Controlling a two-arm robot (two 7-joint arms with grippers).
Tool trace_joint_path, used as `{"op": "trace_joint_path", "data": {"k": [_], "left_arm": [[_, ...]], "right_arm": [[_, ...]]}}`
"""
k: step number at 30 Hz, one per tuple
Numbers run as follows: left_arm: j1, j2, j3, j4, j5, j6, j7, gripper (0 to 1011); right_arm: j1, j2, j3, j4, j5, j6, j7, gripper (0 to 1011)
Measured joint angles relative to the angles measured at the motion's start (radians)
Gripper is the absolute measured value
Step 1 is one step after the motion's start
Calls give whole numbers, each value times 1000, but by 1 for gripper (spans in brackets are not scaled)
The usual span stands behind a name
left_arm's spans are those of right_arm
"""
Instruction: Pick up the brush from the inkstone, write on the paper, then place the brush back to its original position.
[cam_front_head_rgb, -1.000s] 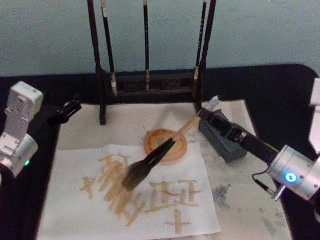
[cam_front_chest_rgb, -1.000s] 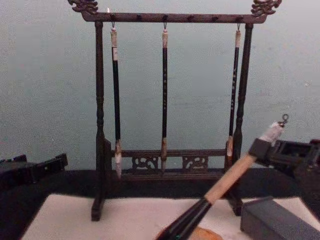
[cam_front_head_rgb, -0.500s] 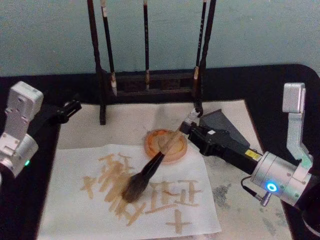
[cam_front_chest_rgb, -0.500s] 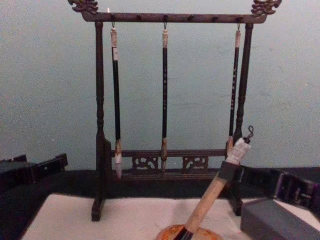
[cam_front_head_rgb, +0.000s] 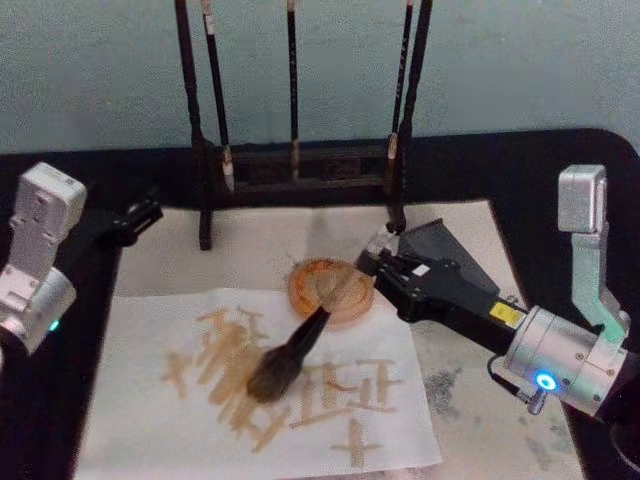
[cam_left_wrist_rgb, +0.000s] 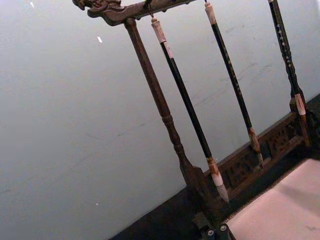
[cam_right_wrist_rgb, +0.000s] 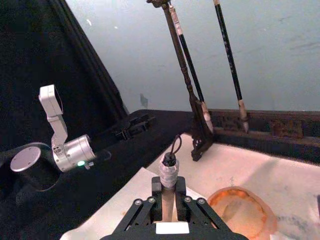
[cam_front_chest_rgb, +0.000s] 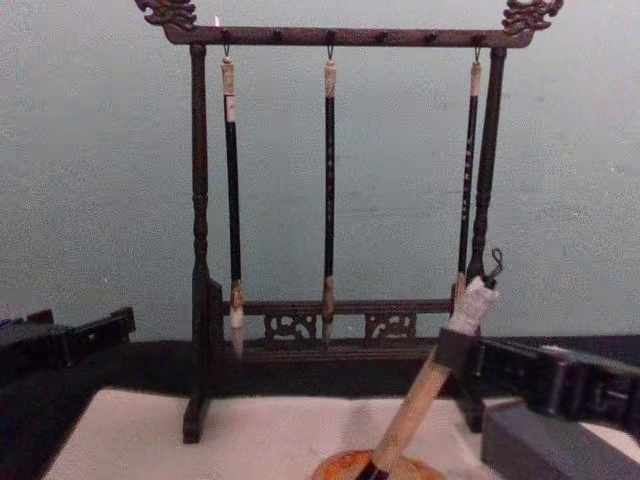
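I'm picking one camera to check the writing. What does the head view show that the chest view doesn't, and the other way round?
Head view, not chest: the paper with its tan strokes, and the bristles of the brush down on them. Chest view, not head: the rack's top bar, where the three slim brushes hang. Both: the right gripper shut on the brush's handle, which slants over the inkstone; the left gripper idle at the left.
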Motion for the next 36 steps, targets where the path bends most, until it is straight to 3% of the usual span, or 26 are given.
{"op": "trace_joint_path", "data": {"k": [22,30,36], "left_arm": [[0,0,0,0,0,0,0,1002],[0,0,0,0,0,0,0,1002],[0,0,0,0,0,0,0,1002]], "right_arm": [[-129,65,131,-77,29,-11,19,156],[-157,66,173,-85,57,-9,43,156],[-160,40,195,-99,76,-21,86,156]]}}
